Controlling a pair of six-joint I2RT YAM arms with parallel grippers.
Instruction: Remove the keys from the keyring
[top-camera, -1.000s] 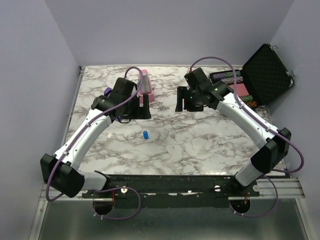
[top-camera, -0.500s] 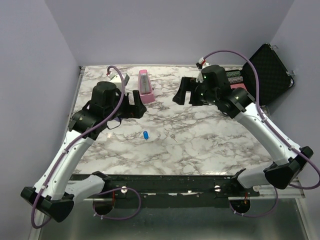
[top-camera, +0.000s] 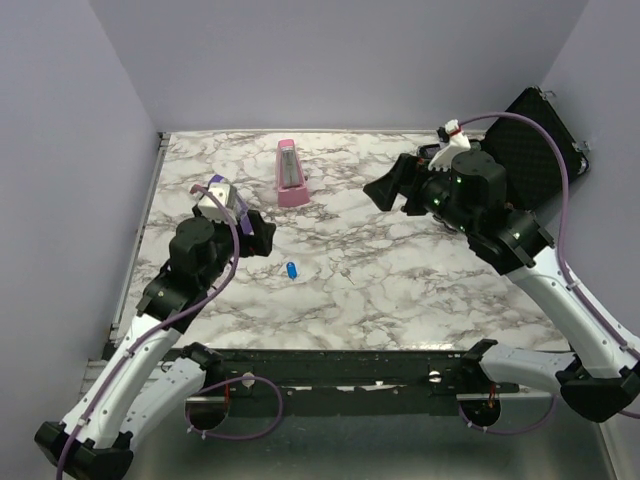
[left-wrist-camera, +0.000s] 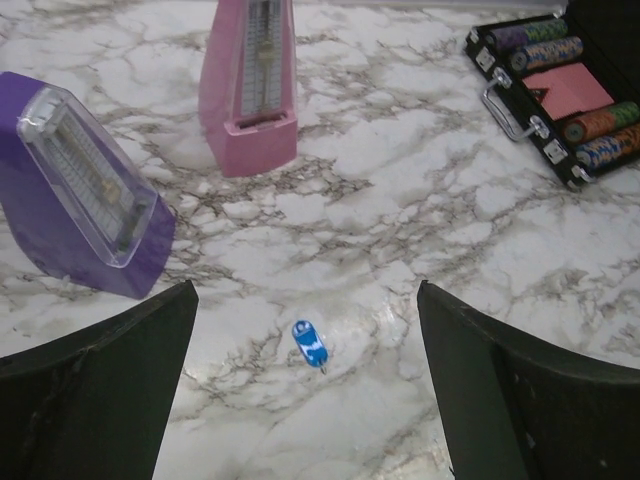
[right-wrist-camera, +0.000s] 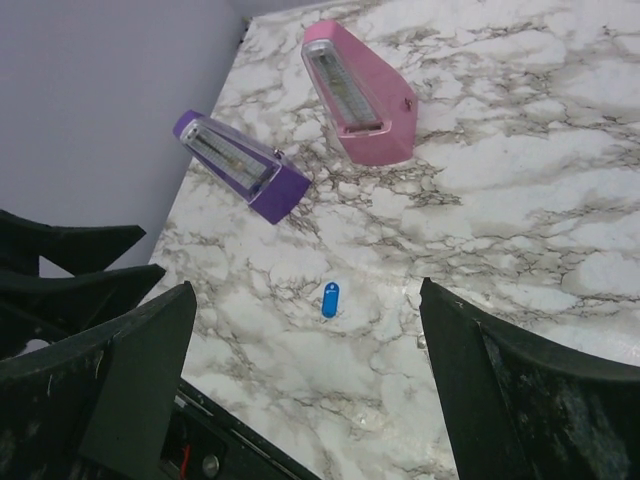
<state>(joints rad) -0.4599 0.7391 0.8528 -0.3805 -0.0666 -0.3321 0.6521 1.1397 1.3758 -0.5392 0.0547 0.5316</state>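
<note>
There's the tiny bright-blue oblong bundle of keys (top-camera: 291, 270), lying alone on the white marble-patterned tabletop (top-camera: 400, 280), just left of centre in the overhead view. The left gripper (top-camera: 255, 235) hangs upper left of it, jaws wide apart; the right gripper (top-camera: 385, 190) hovers upper right, jaws spread too, holding nothing

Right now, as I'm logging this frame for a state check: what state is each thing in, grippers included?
Small bright-blue key bundle: lying loose on the marble table, ungripped.
Pink wedge-shaped box: on the table, untouched.
Purple wedge-shaped box: on the table, untouched.
Black hard case: open, chip rolls inside.
Left gripper: open, empty.
Right gripper: open, empty.
</note>
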